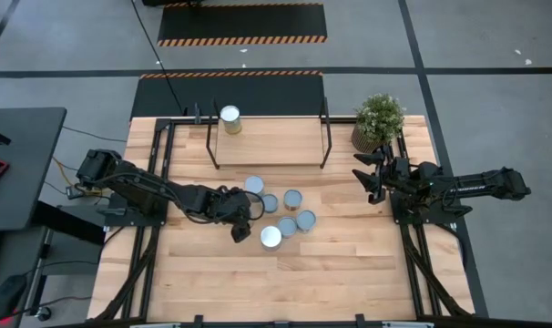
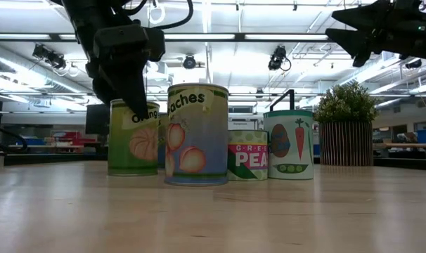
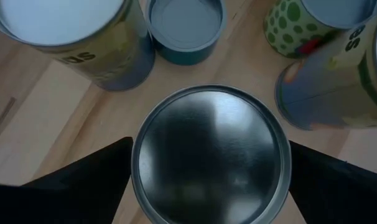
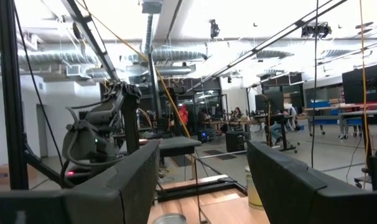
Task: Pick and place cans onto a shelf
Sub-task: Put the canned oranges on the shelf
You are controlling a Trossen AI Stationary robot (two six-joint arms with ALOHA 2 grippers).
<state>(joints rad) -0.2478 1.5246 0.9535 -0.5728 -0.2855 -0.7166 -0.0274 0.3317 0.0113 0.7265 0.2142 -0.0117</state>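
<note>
Two arms flank your table [image 1: 349,273], and the biggest task piece, the shelf [image 1: 271,143], stands at the far edge with one can [image 1: 230,119] already on its left end. A plant [image 1: 378,118] sits at the far right corner, just beyond the shelf's right post.

You have seven more cans [image 1: 281,211] clustered mid-table, in front of the shelf. Your left gripper [image 1: 241,227] is at the cluster's left edge, jaws spread wide. From its wrist you look straight down on a silvery can top [image 3: 211,153], a dark finger [image 3: 92,174] on either side of it; contact cannot be judged. In the low view that gripper hangs just over the orange-labelled can [image 2: 133,138].

Your right gripper [image 1: 371,178] waits raised at the right side, near the plant, well apart from every can, fingers partly open on nothing.
</note>
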